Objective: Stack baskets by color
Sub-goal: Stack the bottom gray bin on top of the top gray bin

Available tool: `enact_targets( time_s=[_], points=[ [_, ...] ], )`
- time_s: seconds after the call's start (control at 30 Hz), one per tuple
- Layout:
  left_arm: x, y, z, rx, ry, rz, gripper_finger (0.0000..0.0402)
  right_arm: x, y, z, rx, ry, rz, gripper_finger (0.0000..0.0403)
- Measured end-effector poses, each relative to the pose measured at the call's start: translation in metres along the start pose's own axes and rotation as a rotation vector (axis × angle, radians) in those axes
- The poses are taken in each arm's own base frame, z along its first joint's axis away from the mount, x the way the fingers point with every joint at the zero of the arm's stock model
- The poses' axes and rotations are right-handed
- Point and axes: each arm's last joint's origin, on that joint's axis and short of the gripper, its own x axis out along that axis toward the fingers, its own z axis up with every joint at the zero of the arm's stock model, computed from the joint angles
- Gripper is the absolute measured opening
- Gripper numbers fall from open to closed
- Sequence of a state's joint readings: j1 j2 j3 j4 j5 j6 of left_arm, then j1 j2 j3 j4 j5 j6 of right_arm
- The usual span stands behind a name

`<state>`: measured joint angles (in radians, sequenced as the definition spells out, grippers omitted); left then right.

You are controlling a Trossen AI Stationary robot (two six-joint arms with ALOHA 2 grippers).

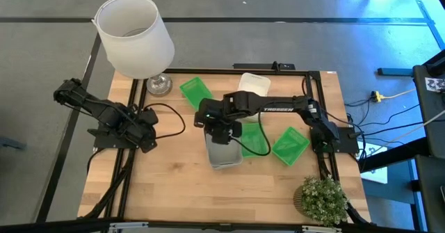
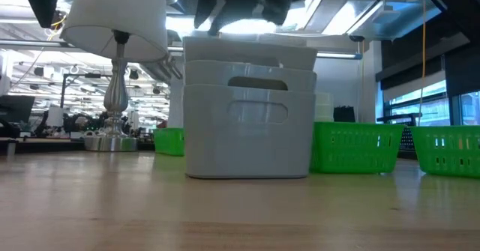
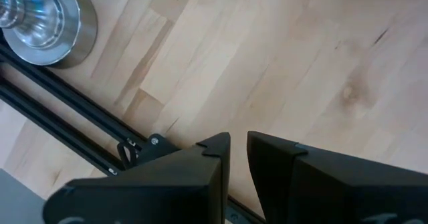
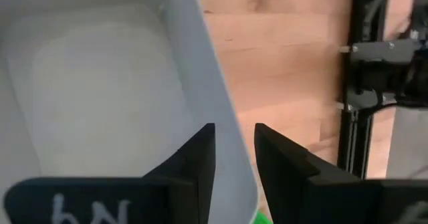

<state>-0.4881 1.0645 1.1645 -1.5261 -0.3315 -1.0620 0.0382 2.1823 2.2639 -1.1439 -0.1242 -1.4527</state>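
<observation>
So the left gripper [image 1: 147, 141] is parked at the left edge of the table, near the lamp's metal base [image 3: 41, 21], with nothing in it. Its fingers sit with just a narrow gap between them over bare wood, basically waiting.

Moving right, the action is at the right gripper [image 4: 234, 164], which hangs directly above the grey basket stack [image 2: 247, 116] in the middle of the table. Its two fingers hang above one wall of the top basket [image 4: 100, 83], clear of the rim, with neither finger down inside the tray. There's daylight between the fingers and the wall, so to me it reads as loosened off rather than pinching. The low view shows the grey baskets nested and sitting pretty square.

Around the gripper: a green basket [image 1: 195, 90] sits beyond it toward the lamp, a white one [image 1: 254, 84] lies just past the arm, another green basket [image 1: 250, 137] sits right beside the stack under the arm, and a third green [image 1: 290, 145] lies further out toward the right arm's base.

If the step is letting go of the top grey tray, I'd lift straight up so neither finger drags the rim and tips the stack. The fingertips are already above the wall. That nearby green basket looks like the easiest next grab.
</observation>
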Motion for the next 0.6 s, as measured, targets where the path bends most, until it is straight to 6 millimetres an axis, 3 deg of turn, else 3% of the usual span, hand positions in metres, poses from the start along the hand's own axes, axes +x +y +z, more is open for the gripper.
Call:
enact_targets(
  time_s=[0.2, 0.33, 0.47, 0.6],
  points=[
    [0.000, 0.000, 0.001, 0.000, -0.020, 0.011, 0.0043, -0.030, -0.005, 0.001, 0.259, 0.001, -0.113, 0.0104],
    [0.000, 0.001, 0.001, 0.001, -0.042, 0.023, 0.0043, -0.043, -0.013, -0.017, 0.516, 0.054, -0.233, 0.0105],
    [0.000, 0.001, 0.002, 0.001, -0.050, 0.027, 0.0043, -0.033, -0.011, -0.046, 0.738, 0.105, -0.195, 0.0105],
    [0.000, 0.001, 0.002, 0.023, -0.054, 0.029, 0.0043, -0.021, -0.005, -0.071, 0.830, 0.161, -0.124, 0.0106]
  ],
)
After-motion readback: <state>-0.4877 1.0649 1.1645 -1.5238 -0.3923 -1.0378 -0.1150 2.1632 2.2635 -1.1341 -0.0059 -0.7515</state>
